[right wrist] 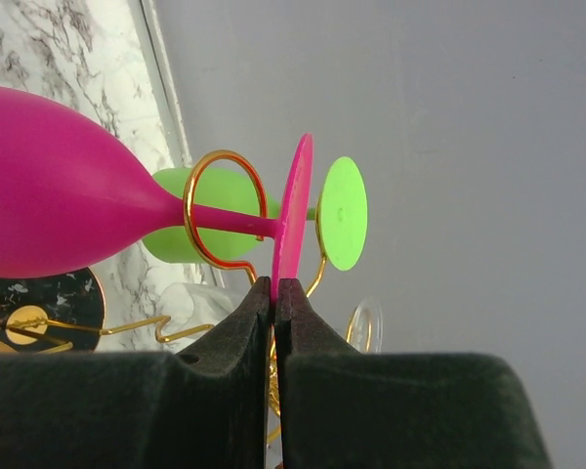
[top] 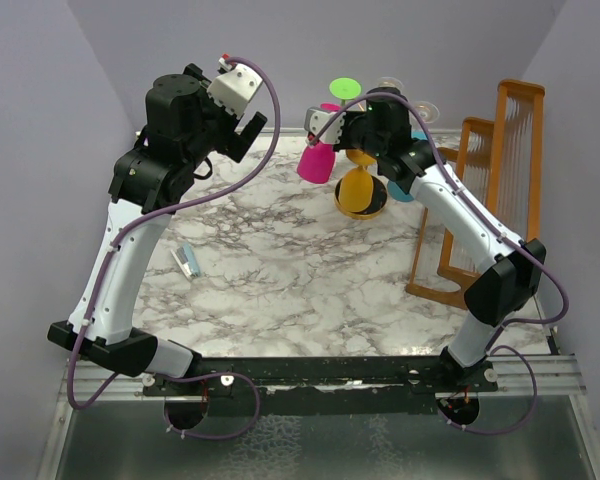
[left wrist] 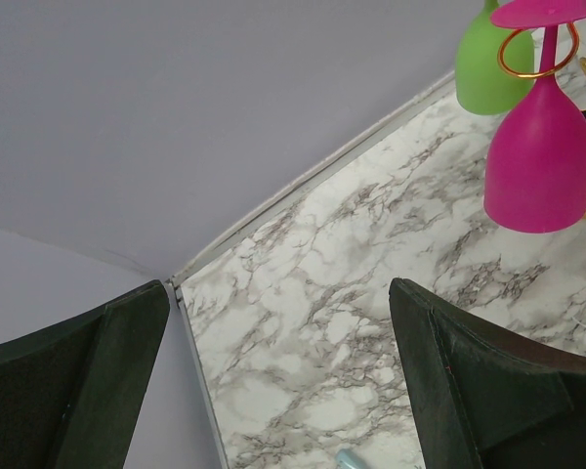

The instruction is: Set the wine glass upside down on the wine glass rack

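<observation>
Where the right gripper (right wrist: 275,283) showed in its wrist view, its two dark fingers were pressed nearly together on the thin edge of the magenta wine glass (right wrist: 68,210), pinching the rim of its round foot. From that pinch the stem ran to a gold ring (right wrist: 188,205) and passed through it, with the foot just on the gripper's side of the ring; whether the foot rested on the ring could not be told. In this view the glass's long axis lay level across the frame, bowl toward 9 o'clock and foot toward 3 o'clock. The left wrist view showed the same glass hanging plumb, foot at 12 o'clock and bowl at 6 o'clock, its mouth facing down above the marble table (top: 280,260).

The ring belonged to the wine glass rack (right wrist: 63,293), whose black, gold-rimmed base lay at 5 o'clock of the gripper. A green glass (right wrist: 342,210) hung inverted just behind the magenta one, a yellow glass (top: 360,192) hung nearer the arms, and a clear glass (right wrist: 366,327) was partly visible.

In the top view the rack stood at 1 o'clock on the table, with a wooden slatted frame (top: 500,170) at 3 o'clock. The left gripper (left wrist: 278,293) was raised at 11 o'clock, fingers spread wide and holding nothing.
</observation>
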{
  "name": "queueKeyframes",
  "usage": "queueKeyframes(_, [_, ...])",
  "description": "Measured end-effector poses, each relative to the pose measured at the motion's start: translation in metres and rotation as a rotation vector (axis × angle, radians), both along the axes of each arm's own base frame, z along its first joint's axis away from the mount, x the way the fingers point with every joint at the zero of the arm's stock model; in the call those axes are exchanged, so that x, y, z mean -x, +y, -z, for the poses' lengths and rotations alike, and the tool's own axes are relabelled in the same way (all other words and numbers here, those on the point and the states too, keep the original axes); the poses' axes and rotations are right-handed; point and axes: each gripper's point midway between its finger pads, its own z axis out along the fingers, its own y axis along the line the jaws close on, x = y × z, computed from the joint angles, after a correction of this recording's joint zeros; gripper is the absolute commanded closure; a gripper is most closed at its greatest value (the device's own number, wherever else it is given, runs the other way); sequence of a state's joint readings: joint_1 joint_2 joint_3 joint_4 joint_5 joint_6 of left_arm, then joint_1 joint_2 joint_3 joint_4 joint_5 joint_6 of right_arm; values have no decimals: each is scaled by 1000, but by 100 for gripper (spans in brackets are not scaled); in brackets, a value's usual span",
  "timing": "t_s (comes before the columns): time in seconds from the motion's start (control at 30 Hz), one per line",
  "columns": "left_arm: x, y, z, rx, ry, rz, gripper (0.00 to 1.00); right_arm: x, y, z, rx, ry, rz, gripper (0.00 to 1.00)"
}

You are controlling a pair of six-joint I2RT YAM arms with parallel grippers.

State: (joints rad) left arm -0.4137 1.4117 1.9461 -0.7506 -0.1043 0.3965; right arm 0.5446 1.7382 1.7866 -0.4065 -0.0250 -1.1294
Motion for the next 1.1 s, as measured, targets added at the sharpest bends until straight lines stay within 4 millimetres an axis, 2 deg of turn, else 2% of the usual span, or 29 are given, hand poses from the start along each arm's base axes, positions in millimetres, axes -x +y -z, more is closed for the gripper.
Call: queueKeyframes(1.1, [-2,-2,3,-5,7,5,1,7,3,16,27,52,-20,87])
